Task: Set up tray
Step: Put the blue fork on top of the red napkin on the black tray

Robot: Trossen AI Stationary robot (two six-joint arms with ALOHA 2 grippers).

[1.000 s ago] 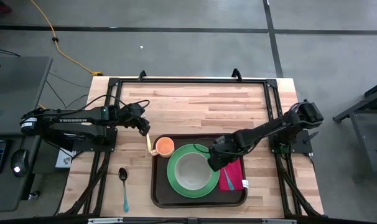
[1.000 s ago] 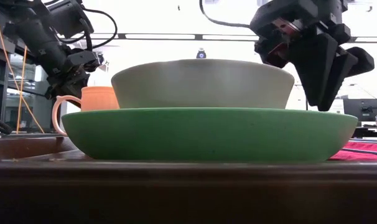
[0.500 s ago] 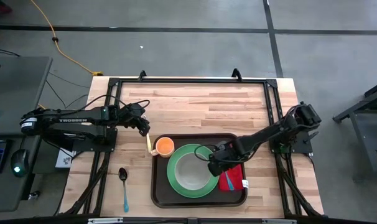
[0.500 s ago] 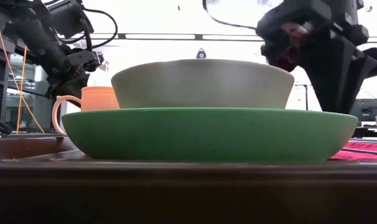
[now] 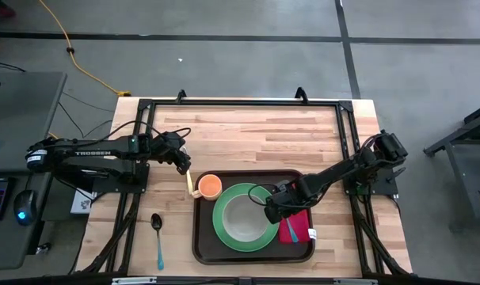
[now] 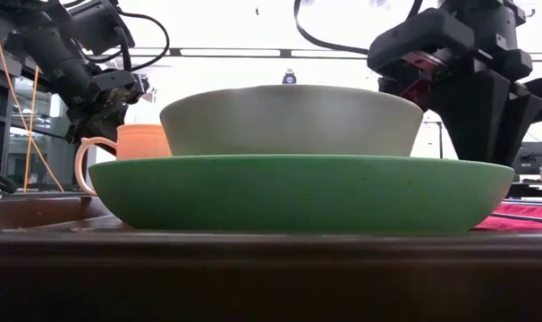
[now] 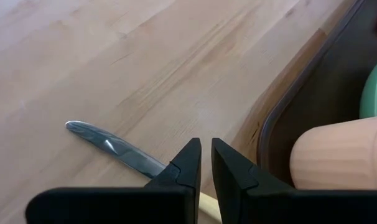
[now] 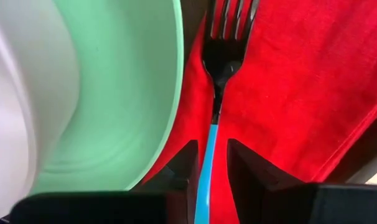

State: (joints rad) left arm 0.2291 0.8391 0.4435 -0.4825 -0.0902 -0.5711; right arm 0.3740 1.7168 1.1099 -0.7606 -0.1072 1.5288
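Observation:
The dark brown tray [image 5: 204, 245] holds a green plate [image 5: 222, 228] with a white bowl [image 5: 241, 215] on it, an orange cup [image 5: 210, 187], and a magenta napkin [image 5: 301, 228]. A fork [image 8: 221, 56] with a blue handle lies on the napkin. My right gripper [image 8: 210, 152] is open and low over the napkin, with one finger on each side of the fork's handle. My left gripper [image 7: 206, 149] hovers partly open above a cream-handled knife [image 7: 114, 144], which lies flat on the table just left of the tray. My right gripper comes from above and stands astride the fork's blue handle [image 8: 208, 134], fingers along it. The fork lies flat on the napkin. I cannot tell whether either finger touches the handle.
A blue-handled spoon [image 5: 157, 233] lies on the table near the near edge, left of the tray. A black frame [image 5: 240, 103] runs around the table. Bare wood lies between the frame and the tray.
My right gripper has moved from above the plate's right rim toward the near edge and down onto the napkin, ending astride the fork's handle. The fork, the napkin and the left arm have kept still.

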